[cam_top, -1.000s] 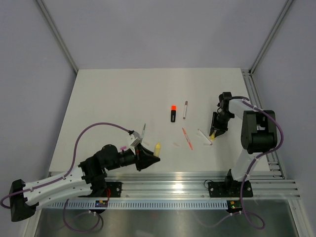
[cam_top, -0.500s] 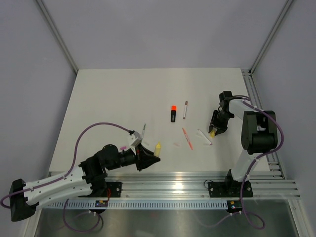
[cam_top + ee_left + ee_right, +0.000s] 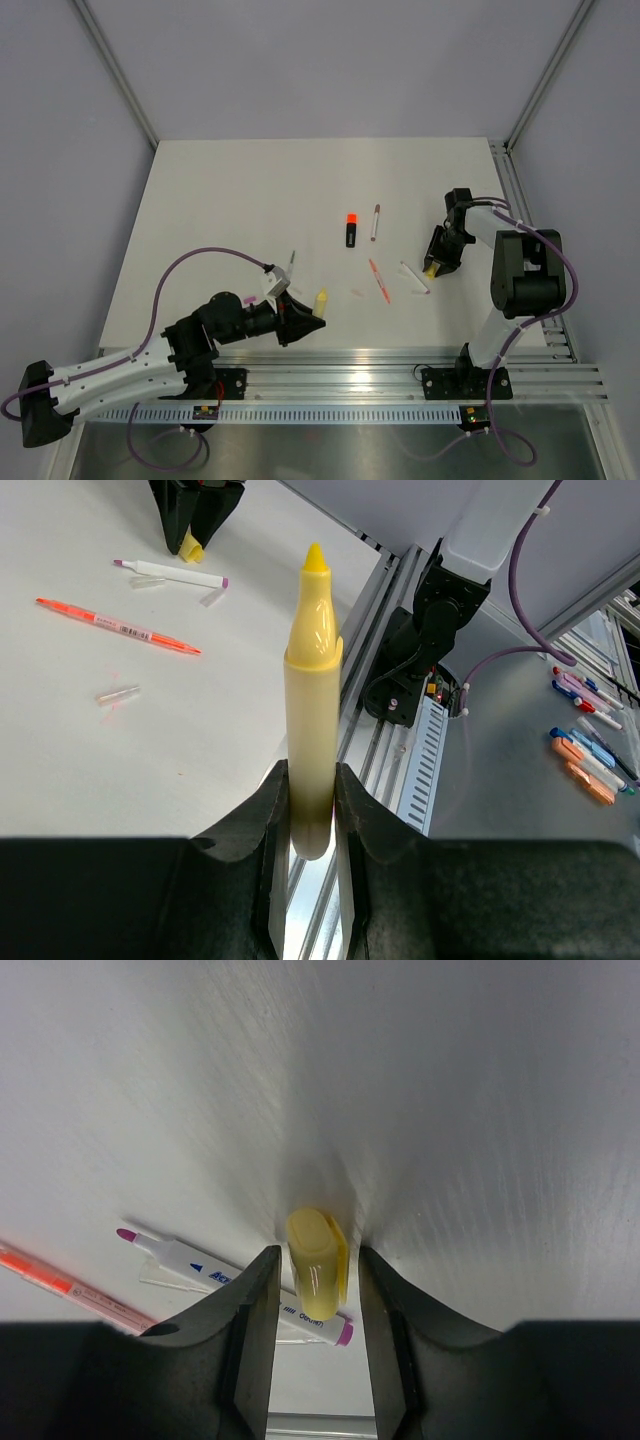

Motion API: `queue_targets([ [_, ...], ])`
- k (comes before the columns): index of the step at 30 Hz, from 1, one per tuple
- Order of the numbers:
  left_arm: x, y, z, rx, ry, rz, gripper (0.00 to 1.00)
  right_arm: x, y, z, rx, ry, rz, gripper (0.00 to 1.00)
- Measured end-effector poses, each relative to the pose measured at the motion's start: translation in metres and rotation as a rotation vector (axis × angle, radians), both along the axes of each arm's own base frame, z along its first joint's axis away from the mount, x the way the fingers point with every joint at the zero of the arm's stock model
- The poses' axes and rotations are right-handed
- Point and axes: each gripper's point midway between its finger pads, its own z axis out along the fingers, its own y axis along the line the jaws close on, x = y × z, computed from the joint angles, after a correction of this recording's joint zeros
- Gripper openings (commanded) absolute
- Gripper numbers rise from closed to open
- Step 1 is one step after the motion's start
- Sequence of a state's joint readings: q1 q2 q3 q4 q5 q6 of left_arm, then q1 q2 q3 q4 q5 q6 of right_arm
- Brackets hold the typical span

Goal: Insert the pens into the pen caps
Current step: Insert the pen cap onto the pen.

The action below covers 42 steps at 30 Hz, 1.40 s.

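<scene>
The left gripper (image 3: 310,780) clamps a pale yellow highlighter (image 3: 312,680) by its base. The right gripper (image 3: 318,1252) has its jaws apart, straddling a pale yellow cap (image 3: 316,1275) on the table (image 3: 450,1080).

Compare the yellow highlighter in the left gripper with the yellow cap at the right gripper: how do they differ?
The pale yellow highlighter is long with a pointed tip; the yellow cap is a short stub. The highlighter is clamped in the left gripper, off the table; the cap lies on the table inside the open right gripper, apparently ungripped. Both are pale yellow.
</scene>
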State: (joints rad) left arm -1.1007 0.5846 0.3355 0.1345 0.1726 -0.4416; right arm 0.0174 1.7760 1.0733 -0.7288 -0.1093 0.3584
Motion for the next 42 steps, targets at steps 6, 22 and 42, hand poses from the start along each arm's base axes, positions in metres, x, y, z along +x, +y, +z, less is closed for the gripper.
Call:
queue_targets([
  [6, 0.0, 0.0, 0.0, -0.001, -0.001, 0.0, 0.0, 0.0, -0.001, 0.0, -0.005, -0.001, -0.01, 0.4],
  [22, 0.001, -0.001, -0.001, 0.002, 0.0, 0.0, 0.0, 0.011, -0.002, 0.001, -0.007, -0.075, -0.05, 0.15],
  [42, 0.009, -0.019, -0.02, 0.058, 0.043, 0.001, 0.0, -0.002, 0.017, 0.088, 0.115, -0.612, -0.049, 0.11],
])
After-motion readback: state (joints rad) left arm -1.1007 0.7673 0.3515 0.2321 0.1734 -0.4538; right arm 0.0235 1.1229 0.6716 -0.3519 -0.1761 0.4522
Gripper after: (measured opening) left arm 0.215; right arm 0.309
